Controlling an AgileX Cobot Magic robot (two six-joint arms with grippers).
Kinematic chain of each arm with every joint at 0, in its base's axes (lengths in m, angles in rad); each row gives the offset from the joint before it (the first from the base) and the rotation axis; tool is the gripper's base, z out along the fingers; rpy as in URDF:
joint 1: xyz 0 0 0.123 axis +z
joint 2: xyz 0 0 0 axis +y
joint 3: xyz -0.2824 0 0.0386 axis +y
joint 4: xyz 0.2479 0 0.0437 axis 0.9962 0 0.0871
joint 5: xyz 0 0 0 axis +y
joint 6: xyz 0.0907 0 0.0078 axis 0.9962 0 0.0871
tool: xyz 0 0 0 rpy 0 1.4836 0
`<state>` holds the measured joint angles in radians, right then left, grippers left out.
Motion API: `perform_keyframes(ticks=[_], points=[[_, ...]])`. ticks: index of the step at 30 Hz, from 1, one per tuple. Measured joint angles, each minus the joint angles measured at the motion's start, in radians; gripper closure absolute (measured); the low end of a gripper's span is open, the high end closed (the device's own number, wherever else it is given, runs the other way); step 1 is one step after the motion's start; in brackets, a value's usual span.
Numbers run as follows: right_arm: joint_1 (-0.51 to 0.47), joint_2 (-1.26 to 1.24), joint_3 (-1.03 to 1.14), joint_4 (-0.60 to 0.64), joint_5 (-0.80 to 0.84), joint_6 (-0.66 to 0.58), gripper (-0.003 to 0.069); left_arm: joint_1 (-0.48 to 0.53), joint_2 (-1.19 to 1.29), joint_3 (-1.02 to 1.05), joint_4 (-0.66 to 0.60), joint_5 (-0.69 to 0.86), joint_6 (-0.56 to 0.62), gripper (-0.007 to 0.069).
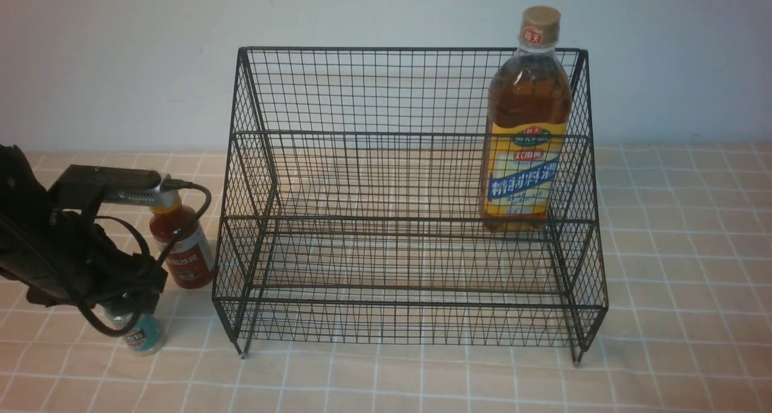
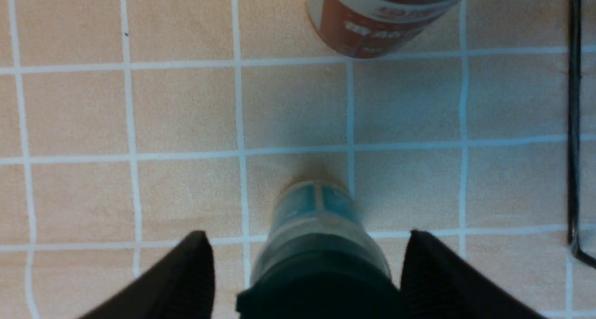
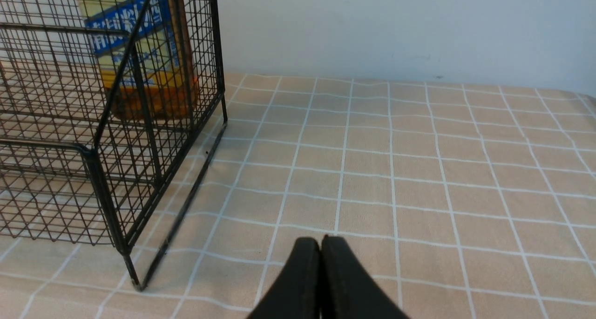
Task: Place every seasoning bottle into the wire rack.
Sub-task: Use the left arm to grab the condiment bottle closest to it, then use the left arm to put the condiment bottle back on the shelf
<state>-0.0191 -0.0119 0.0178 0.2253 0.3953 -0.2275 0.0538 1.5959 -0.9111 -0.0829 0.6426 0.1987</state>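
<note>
The black wire rack [image 1: 392, 134] stands mid-table. Upright on its upper tier at the right is the tall amber bottle [image 1: 528, 141], also visible behind the mesh [image 3: 139, 53]. The red sauce bottle [image 1: 184, 250] stands on the cloth just left of the rack. In front of it stands the tiny green-capped shaker [image 1: 143, 334]. My left gripper [image 2: 307, 237] hangs over the shaker [image 2: 316, 216], open, one finger on each side of its cap with a gap showing. My right gripper [image 3: 321, 240] is shut and empty above the cloth to the right of the rack.
A checked beige cloth [image 1: 675, 316] covers the table up to a pale wall. The rack's lower tier [image 1: 410, 292] holds nothing. The red bottle's base [image 2: 372, 25] and a rack foot wire [image 2: 575, 123] lie close to the left gripper.
</note>
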Motion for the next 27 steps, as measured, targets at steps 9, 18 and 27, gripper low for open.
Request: perform_keyframes(ticks=[9,18,27], points=[[0.0,0.0,0.0,0.0,0.0,0.0,0.0673,0.0,-0.072,-0.075,0.056,0.202,-0.002,0.0285],[0.0,0.0,0.0,0.0,0.0,0.0,0.0673,-0.04,-0.33,-0.248,0.058,0.424,-0.057,0.0285],[0.0,0.0,0.0,0.0,0.0,0.006,0.0673,-0.362,-0.368,-0.288,0.053,0.407,-0.255,0.0285]])
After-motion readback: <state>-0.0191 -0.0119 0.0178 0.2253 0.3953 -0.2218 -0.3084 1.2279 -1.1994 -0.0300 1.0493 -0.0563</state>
